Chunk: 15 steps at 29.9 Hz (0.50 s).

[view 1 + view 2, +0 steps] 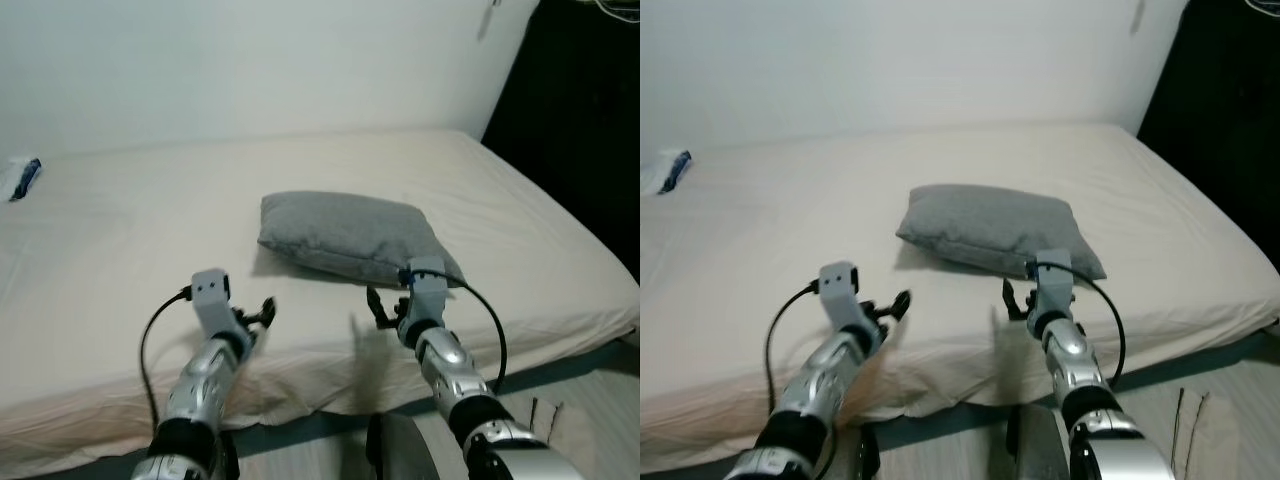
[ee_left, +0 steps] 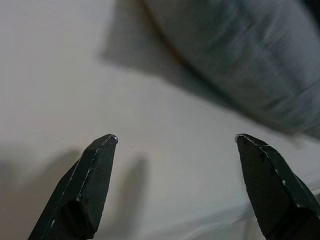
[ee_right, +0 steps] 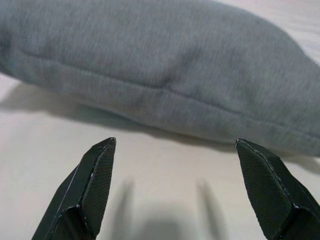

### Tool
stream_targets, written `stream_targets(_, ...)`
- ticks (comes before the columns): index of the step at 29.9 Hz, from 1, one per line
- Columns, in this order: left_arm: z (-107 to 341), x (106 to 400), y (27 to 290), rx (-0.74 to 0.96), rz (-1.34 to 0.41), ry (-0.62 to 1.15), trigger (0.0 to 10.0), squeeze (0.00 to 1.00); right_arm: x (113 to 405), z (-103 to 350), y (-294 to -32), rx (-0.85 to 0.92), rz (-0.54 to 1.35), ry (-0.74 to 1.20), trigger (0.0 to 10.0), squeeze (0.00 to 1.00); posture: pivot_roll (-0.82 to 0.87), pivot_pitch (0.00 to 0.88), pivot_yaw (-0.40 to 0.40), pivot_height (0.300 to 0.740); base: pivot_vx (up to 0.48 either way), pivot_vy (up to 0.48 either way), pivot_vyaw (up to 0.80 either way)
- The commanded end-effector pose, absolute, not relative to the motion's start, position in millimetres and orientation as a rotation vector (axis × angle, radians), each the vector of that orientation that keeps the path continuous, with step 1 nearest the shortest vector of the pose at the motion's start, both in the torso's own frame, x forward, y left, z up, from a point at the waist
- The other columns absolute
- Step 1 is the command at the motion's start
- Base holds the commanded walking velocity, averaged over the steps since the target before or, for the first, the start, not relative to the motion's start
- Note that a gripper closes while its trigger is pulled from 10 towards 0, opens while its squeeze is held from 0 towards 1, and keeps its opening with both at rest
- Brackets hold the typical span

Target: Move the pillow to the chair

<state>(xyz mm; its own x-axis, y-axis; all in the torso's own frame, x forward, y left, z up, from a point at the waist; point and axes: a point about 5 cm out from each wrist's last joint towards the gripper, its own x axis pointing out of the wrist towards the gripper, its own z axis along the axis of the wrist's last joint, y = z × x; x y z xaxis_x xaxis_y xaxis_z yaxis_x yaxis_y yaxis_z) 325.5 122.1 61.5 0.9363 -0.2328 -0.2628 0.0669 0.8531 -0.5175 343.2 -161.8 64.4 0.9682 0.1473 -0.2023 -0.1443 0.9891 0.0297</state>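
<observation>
Two claws, both spread wide and empty | grey pillow (image 1: 350,235) lies mid-bed (image 1: 120,260), long axis left-right | right claw (image 1: 385,306) just short of its near edge, nearer | left claw (image 1: 258,316) near-left, well apart.

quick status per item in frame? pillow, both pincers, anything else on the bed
Pillow: grey, lying flat on the bed, not gripped.
Left pincer: open, over the sheet short of the pillow, holding nothing.
Right pincer: open, facing the pillow's near edge, not touching it.
Bed: cream sheet on.
Blue and white item: lying at the bed's far left edge; too small to identify.
</observation>
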Motion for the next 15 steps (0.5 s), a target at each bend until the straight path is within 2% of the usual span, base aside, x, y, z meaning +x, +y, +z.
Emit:
stream_targets(1, 70.8, 332.6, 117.4, -0.580, -0.198, 0.299, 10.0, 0.00, 343.6, 64.2, -160.4, 0.009, 0.172, 0.212, 10.0, 0.00, -0.01, 0.070, -0.041, 0.566, 0.000, 0.000, 0.00)
stream_targets(6, 81.2, 339.6, 112.5, -0.630, -0.213, 0.245, 10.0, 0.00, 344.4, 65.6, -159.5, 0.012, 0.184, 0.207, 10.0, 0.00, -0.02, 0.079, -0.040, 0.557, 0.000, 0.000, 0.00)
stream_targets(8, 87.2, 344.6, 110.7, -0.708, -0.190, 0.210, 10.0, 0.00, 344.6, 65.8, -159.6, 0.003, 0.184, 0.207, 10.0, 0.00, -0.02, 0.090, -0.036, 0.557, 0.000, 0.000, 0.00)
stream_targets(12, 85.6, 347.3, 101.0, -0.701, -0.185, 0.231, 10.0, 0.00, 343.4, 65.0, -160.3, -0.001, 0.182, 0.204, 10.0, 0.00, -0.03, 0.108, -0.033, 0.557, 0.000, 0.000, 0.00)
stream_targets(15, 84.2, 348.1, 94.2, -0.763, -0.180, 0.252, 10.0, 0.00, 342.4, 64.0, -160.9, 0.000, 0.177, 0.204, 10.0, 0.00, -0.04, 0.125, -0.027, 0.557, 0.000, 0.000, 0.00)
